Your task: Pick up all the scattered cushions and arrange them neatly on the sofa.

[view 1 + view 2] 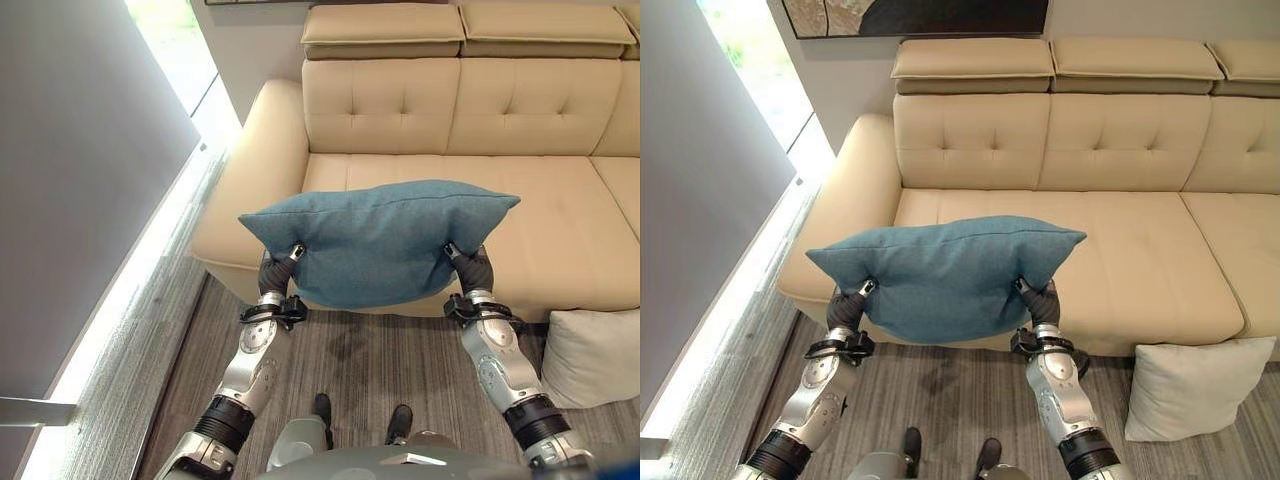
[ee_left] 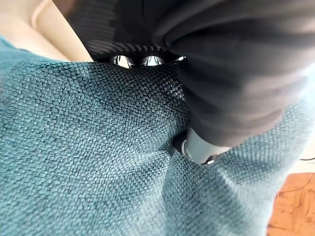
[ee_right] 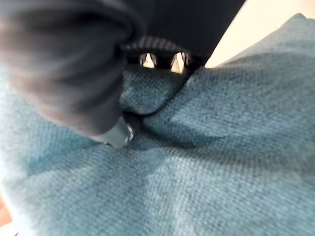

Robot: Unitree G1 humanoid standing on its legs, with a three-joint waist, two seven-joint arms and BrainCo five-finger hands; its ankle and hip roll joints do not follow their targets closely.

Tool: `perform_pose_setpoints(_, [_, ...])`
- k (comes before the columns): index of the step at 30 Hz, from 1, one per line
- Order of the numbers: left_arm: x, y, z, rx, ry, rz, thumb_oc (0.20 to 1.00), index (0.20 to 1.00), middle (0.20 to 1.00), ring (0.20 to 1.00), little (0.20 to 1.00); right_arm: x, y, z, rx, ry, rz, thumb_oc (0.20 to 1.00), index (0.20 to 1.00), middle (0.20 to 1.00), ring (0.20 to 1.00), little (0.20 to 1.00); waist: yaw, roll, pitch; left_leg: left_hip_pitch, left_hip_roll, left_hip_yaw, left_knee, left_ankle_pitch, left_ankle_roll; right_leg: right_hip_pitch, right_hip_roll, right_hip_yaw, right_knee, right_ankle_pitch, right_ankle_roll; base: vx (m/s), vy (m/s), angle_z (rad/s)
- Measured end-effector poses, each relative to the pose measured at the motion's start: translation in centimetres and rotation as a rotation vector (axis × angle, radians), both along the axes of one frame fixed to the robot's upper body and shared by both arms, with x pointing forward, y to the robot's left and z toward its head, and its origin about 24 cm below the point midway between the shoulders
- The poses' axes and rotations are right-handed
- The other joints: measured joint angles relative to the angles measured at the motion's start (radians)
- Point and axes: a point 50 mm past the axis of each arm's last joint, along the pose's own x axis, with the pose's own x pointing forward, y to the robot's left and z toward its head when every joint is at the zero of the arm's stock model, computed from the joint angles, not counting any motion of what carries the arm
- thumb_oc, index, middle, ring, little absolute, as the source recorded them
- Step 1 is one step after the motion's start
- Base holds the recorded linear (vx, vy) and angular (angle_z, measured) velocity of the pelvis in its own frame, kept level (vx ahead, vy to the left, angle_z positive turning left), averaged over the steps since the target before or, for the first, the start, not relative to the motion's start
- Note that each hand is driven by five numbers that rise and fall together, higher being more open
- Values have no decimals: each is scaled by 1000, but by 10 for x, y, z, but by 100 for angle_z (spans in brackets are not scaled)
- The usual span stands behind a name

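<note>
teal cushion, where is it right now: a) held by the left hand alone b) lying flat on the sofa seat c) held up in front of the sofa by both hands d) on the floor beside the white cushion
c: the teal cushion hangs clear of the sofa seat, with the left hand pinching its lower left edge and the right hand its lower right edge, while the white cushion sits on the floor.

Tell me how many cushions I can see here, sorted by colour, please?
Teal cushion, held up in front of the sofa by the left hand and right hand: 1
Off-white cushion, on the floor against the sofa's front: 1
Total: 2
</note>
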Motion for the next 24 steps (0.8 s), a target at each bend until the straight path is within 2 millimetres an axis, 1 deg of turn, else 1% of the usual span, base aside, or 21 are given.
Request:
perform_pose_setpoints(1, [1, -2, 1, 25, -5, -15, 200, 200, 200, 200, 200, 1, -3, 1, 8, -6, -17, 200, 200, 200, 200, 200, 13, -31, 3, -83, -12, -2, 35, 1, -4, -38, -22, 31, 31, -9, -10, 216, 184, -26])
perform_pose_setpoints(2, [0, 0, -1, 34, 4, -14, 200, 200, 200, 200, 200, 1, -2, 1, 7, -5, -14, 200, 200, 200, 200, 200, 27, -35, 1, -87, -6, -3, 16, 10, 8, -53, -25, 47, 54, -14, -2, 259, 204, -55])
perform_pose_setpoints(3, [-4, 4, -5, 45, 25, -9, 200, 200, 200, 200, 200, 0, -1, -1, 5, 10, -7, 200, 200, 200, 200, 200, 34, -22, -6, -67, 0, -15, -12, 12, 24, -47, -16, 73, 68, -22, 16, 140, 110, -91])
perform_pose_setpoints(4, [-9, 7, -11, 51, 45, -3, 200, 200, 200, 200, 200, -2, 2, -4, 1, 25, 8, 200, 200, 200, 200, 200, 41, 3, -21, -8, 5, -40, -80, 12, 33, -45, -4, 99, 96, -40, 35, 195, 166, -80])
perform_pose_setpoints(5, [-10, 11, -13, 68, 58, -6, 200, 200, 200, 200, 200, -5, 5, -9, 8, 43, 14, 200, 200, 200, 200, 200, 35, 3, -27, 22, -2, -36, -100, 50, 72, -29, -15, 112, 109, -51, 51, 153, 174, -67])
perform_pose_setpoints(7, [-10, 16, -12, 89, 55, -7, 200, 200, 200, 200, 200, -6, 9, -11, 18, 51, 25, 200, 200, 200, 200, 200, 31, -24, -39, 71, -45, -5, -136, 44, 92, -24, -64, 141, 136, -58, 88, 106, 194, -32])
perform_pose_setpoints(8, [-9, 16, -11, 92, 50, -9, 200, 200, 200, 200, 200, -6, 11, -10, 21, 46, 33, 200, 200, 200, 200, 200, 31, -27, -41, 82, -65, 5, -139, 38, 110, -25, -85, 157, 150, -58, 104, 91, 197, -24])
perform_pose_setpoints(9, [-9, 19, -10, 98, 47, -2, 200, 200, 200, 200, 200, -5, 11, -9, 22, 41, 39, 200, 200, 200, 200, 200, 40, -27, -41, 97, -83, 31, -143, 37, 129, -31, -109, 169, 172, -61, 117, 82, 221, -28])
perform_pose_setpoints(10, [-9, 20, -10, 99, 46, 1, 200, 200, 200, 200, 200, -4, 13, -8, 22, 36, 48, 200, 200, 200, 200, 200, 47, -27, -41, 108, -97, 48, -144, 25, 144, -37, -124, 183, 191, -62, 131, 71, 262, -37])
perform_pose_setpoints(12, [-7, 28, -8, 106, 40, 23, 200, 200, 200, 200, 200, -2, 18, -6, 22, 32, 78, 200, 200, 200, 200, 200, 60, -13, -33, 131, -110, 72, -144, 13, 164, -80, -151, 189, 292, -53, 142, 45, 185, -39])
perform_pose_setpoints(13, [-7, 31, -6, 107, 33, 34, 200, 200, 200, 200, 200, 2, 20, -3, 21, 22, 91, 200, 200, 200, 200, 200, 65, 4, -22, 145, -101, 95, -143, 8, 175, -115, -171, 183, 378, -50, 169, 104, 98, -42])
perform_pose_setpoints(14, [-7, 34, -6, 109, 29, 43, 200, 200, 200, 200, 200, 2, 26, -2, 24, 21, 113, 200, 200, 200, 200, 200, 68, 14, -14, 159, -98, 103, -141, -7, 182, -162, -184, 176, 492, -60, 192, 152, 86, -43])
perform_pose_setpoints(15, [-7, 40, -5, 113, 26, 62, 200, 200, 200, 200, 200, 3, 30, -2, 32, 16, 126, 200, 200, 200, 200, 200, 64, 16, -9, 176, -114, 98, -150, -35, 185, -191, -203, 183, 549, -59, 199, 192, -15, -28])
perform_pose_setpoints(16, [-7, 41, -4, 113, 24, 68, 200, 200, 200, 200, 200, 3, 30, -1, 28, 11, 136, 200, 200, 200, 200, 200, 60, 26, -4, 189, -117, 103, -164, -36, 186, -204, -208, 174, 539, -67, 184, 122, -53, -19])
perform_pose_setpoints(18, [-6, 40, -3, 105, 17, 70, 200, 200, 200, 200, 200, 4, 28, 1, 16, 4, 143, 200, 200, 200, 200, 200, 53, 29, 1, 194, -127, 107, -179, -26, 177, -203, -201, 164, 328, -56, 185, 183, -146, 2])
perform_pose_setpoints(19, [-6, 38, -4, 96, 21, 68, 200, 200, 200, 200, 200, 4, 26, 1, 8, 8, 143, 200, 200, 200, 200, 200, 53, 25, 2, 194, -130, 98, -179, -30, 175, -206, -196, 169, 244, -33, 187, 197, -169, 5])
perform_pose_setpoints(20, [-6, 38, -5, 90, 25, 74, 200, 200, 200, 200, 200, 5, 25, 2, -4, 1, 148, 200, 200, 200, 200, 200, 57, 24, 8, 192, -132, 102, -176, -41, 176, -227, -195, 177, 211, 1, 190, 275, -190, 11])
perform_pose_setpoints(21, [-6, 36, -7, 85, 32, 73, 200, 200, 200, 200, 200, 6, 24, 3, -14, 0, 148, 200, 200, 200, 200, 200, 49, 25, 12, 191, -134, 94, -172, -38, 164, -216, -186, 192, 145, 32, 192, 227, -138, 33])
perform_pose_setpoints(22, [-7, 34, -9, 80, 40, 71, 200, 200, 200, 200, 200, 6, 23, 2, -22, 5, 145, 200, 200, 200, 200, 200, 37, 18, 13, 197, -136, 72, -170, -45, 155, -198, -187, 191, 93, 61, 186, 227, -139, 53])
perform_pose_setpoints(23, [-9, 33, -12, 75, 50, 72, 200, 200, 200, 200, 200, 5, 21, 0, -29, 15, 140, 200, 200, 200, 200, 200, 35, 8, 16, 217, -136, 61, -172, -48, 141, -181, -181, 184, 103, 73, 173, 116, -102, 51])
perform_pose_setpoints(24, [-12, 33, -14, 78, 61, 69, 200, 200, 200, 200, 200, 3, 21, -4, -28, 32, 139, 200, 200, 200, 200, 200, 34, -7, 10, 234, -137, 48, -169, -50, 136, -148, -168, 189, 82, 93, 160, 131, -144, 44])
